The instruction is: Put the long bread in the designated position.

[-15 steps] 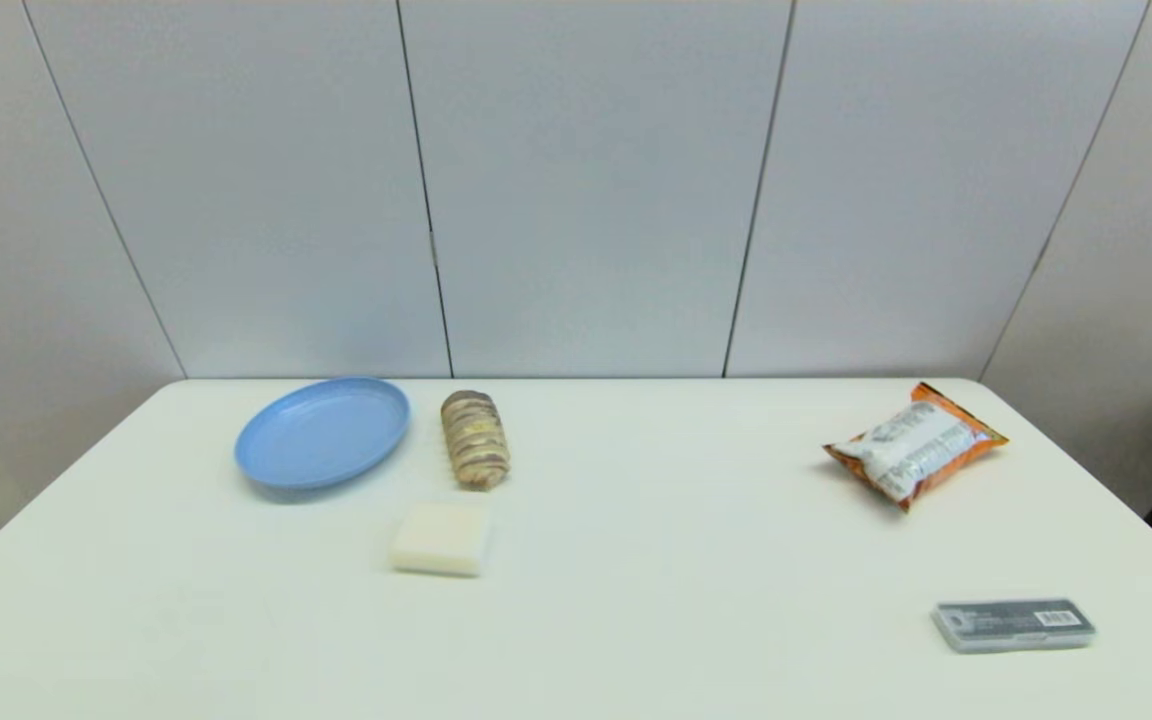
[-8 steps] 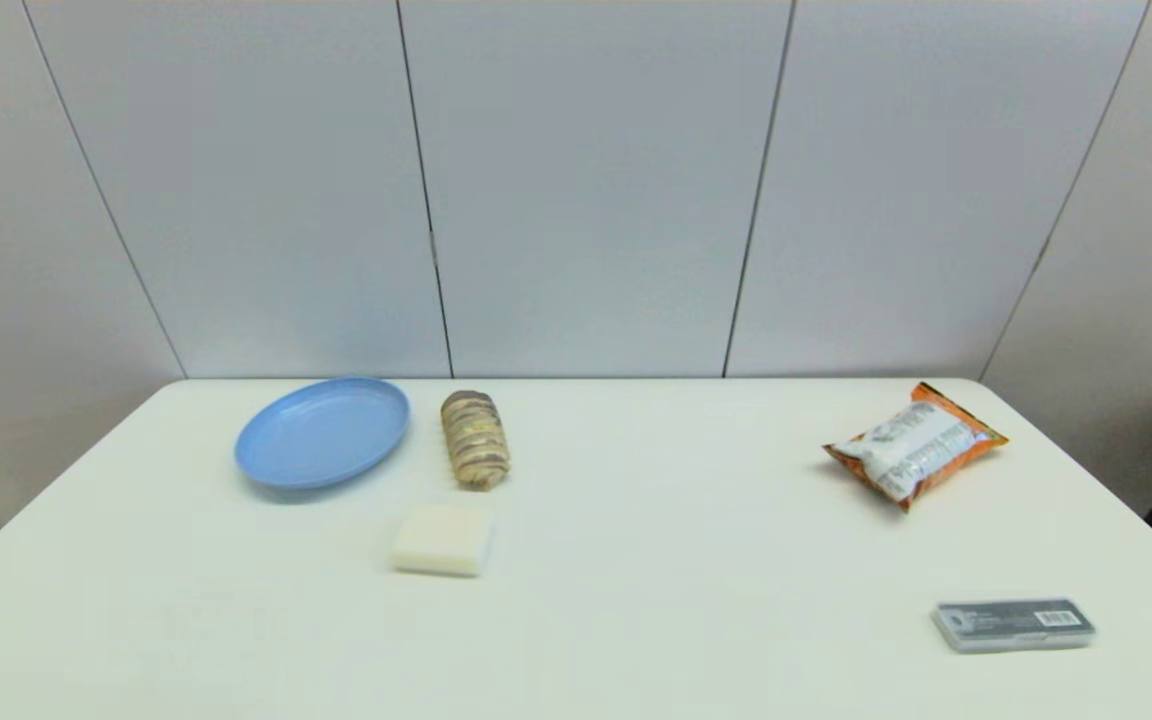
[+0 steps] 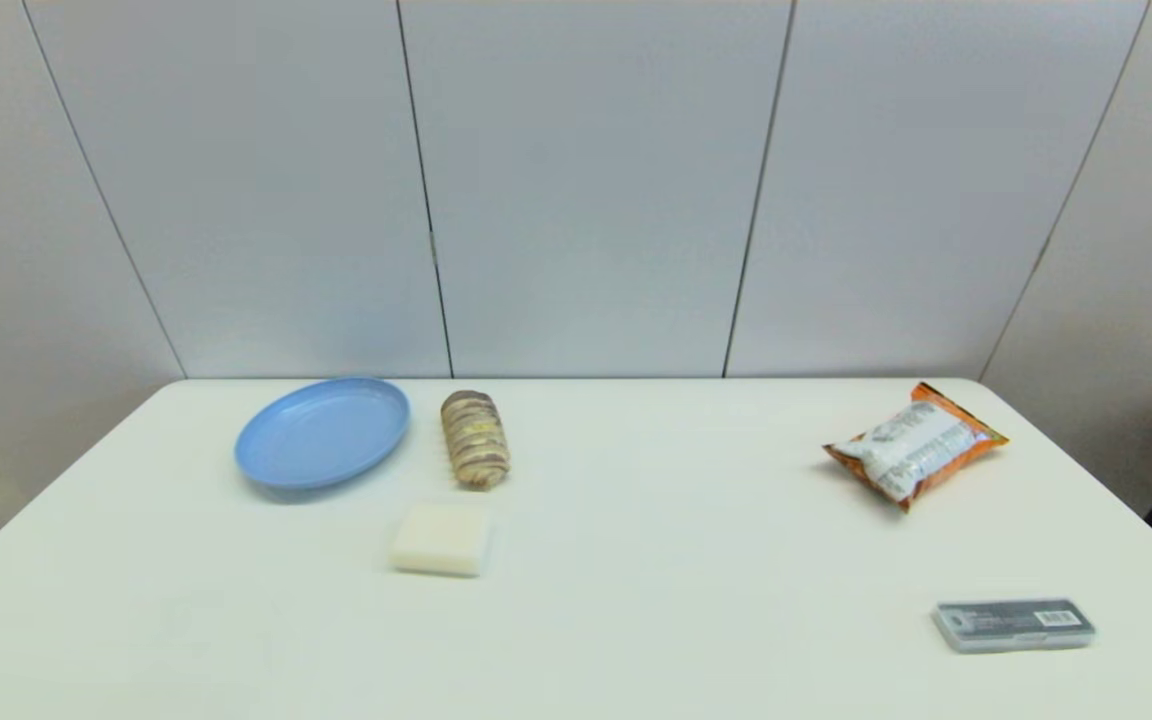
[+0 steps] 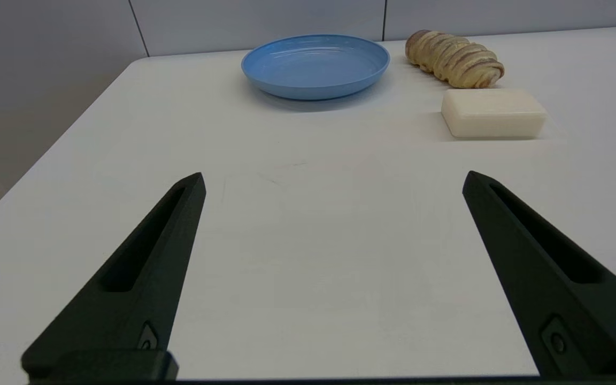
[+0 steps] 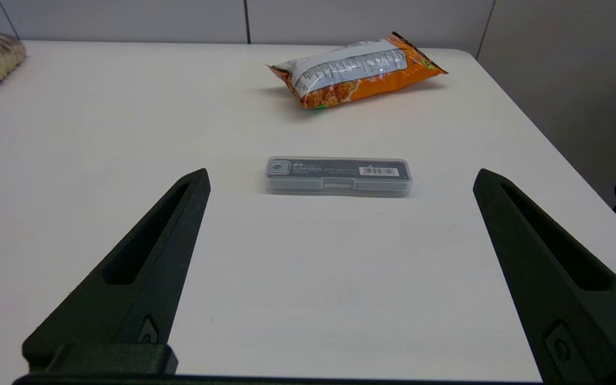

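No text can be read anywhere. The orange-and-white snack bag (image 5: 356,69), near the bench's far right corner, carries lines of dark print on its white panel, too small and blurred to make out. The grey plastic case (image 5: 338,175), near the bench's front right edge, has a white barcode label at one end of its lid and a strip of tiny white characters beside it; neither bars' digits nor characters are legible. A small round mark sits at the lid's other end, unreadable. No brand, number or sign is legible on anything else.
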